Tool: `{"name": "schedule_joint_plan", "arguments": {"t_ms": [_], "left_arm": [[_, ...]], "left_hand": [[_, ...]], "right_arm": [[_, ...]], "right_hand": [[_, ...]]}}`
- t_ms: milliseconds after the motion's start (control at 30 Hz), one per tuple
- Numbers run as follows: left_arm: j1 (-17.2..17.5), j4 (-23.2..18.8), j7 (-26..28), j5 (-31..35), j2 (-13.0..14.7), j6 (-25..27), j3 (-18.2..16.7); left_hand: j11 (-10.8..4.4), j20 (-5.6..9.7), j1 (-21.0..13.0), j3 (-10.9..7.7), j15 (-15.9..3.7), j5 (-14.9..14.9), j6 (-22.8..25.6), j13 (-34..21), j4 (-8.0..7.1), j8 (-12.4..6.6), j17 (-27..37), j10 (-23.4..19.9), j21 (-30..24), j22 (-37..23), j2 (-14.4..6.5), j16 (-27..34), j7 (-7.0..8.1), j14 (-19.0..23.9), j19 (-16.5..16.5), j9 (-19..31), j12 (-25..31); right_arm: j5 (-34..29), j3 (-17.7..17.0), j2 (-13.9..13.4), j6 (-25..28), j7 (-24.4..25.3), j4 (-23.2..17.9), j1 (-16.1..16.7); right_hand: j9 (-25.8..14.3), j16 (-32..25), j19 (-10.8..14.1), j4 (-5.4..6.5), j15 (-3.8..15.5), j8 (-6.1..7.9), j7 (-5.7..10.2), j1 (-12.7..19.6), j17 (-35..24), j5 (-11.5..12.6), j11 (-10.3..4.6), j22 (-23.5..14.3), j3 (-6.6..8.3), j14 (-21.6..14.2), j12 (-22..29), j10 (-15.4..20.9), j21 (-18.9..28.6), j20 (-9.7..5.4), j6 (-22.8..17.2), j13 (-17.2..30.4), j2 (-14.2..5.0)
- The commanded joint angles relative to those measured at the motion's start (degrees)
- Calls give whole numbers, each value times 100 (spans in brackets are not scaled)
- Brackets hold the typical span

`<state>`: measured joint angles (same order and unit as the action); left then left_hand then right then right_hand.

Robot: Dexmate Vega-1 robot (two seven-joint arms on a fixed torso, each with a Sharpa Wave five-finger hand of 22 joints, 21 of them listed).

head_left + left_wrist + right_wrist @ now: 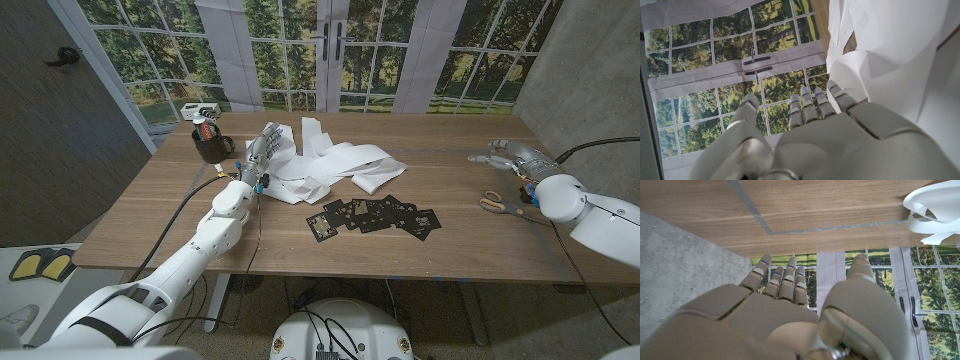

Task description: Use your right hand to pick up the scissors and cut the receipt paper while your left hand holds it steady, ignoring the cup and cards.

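The white receipt paper (335,165) lies crumpled in loops at the table's middle back. My left hand (260,152) is at the paper's left edge with its fingers stretched out and holds nothing; in the left wrist view the left hand (830,135) has the paper (880,50) right beside its fingers, and contact cannot be told. The orange-handled scissors (497,206) lie on the table at the right. My right hand (515,157) hovers just behind them, fingers extended and empty. In the right wrist view the right hand (790,315) points past the table's far edge, with a loop of paper (935,210) off to the side.
A black cup (210,146) with items in it stands left of my left hand. Several black cards (375,215) are spread in front of the paper. A white box sits at the back left corner. The wooden table (450,250) borders a windowed wall.
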<state>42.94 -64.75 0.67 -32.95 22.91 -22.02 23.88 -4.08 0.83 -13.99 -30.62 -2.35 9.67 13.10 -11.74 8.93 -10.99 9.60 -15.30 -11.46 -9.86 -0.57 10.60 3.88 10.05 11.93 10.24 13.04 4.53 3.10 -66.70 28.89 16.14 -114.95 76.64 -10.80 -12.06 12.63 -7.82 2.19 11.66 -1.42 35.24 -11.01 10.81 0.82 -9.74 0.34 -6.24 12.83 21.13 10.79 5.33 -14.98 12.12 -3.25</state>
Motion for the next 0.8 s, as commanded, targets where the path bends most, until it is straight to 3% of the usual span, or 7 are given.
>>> {"name": "schedule_joint_plan", "arguments": {"t_ms": [33,200,333,800], "left_arm": [[-18,69,-33,-18,-2,5,-6],[-42,133,-38,-12,-28,-23,0],[-50,149,-44,-11,-41,-13,12],[-54,169,-34,5,-48,-53,11]], "left_hand": [[32,-14,-69,13,-309,34,6,-3,-12,10,20,-25,22,-18,16,-23,-6,32,-15,22,7],[23,-13,-70,15,-308,34,6,-4,-13,11,20,-34,23,-19,16,-24,-7,31,-17,22,8],[27,-15,-70,18,-301,34,12,-4,-15,9,21,-29,24,-19,17,-23,-9,33,-18,22,4],[28,-16,-68,27,-303,32,7,-5,-20,14,22,-31,27,-19,19,-25,-10,29,-21,22,0]], "right_arm": [[80,-116,-167,161,-152,-113,126],[96,-236,-193,170,-157,-147,261],[99,-358,-207,222,-167,-192,380],[67,-611,-135,292,-289,-262,583]], "right_hand": [[-13,33,-83,21,202,-38,3,30,-13,-8,-26,-7,16,77,-29,-59,-23,9,122,38,-8],[-14,42,-106,17,190,-54,12,44,-13,-8,-50,-7,26,107,-38,-87,-24,26,175,50,-15],[-19,53,-174,22,186,-97,129,56,-21,-9,-109,-9,42,170,-112,-333,-28,4,363,82,-32],[-25,37,-192,11,162,-44,144,108,-28,-9,-109,-10,84,181,-49,-265,-12,35,335,142,-77]]}}
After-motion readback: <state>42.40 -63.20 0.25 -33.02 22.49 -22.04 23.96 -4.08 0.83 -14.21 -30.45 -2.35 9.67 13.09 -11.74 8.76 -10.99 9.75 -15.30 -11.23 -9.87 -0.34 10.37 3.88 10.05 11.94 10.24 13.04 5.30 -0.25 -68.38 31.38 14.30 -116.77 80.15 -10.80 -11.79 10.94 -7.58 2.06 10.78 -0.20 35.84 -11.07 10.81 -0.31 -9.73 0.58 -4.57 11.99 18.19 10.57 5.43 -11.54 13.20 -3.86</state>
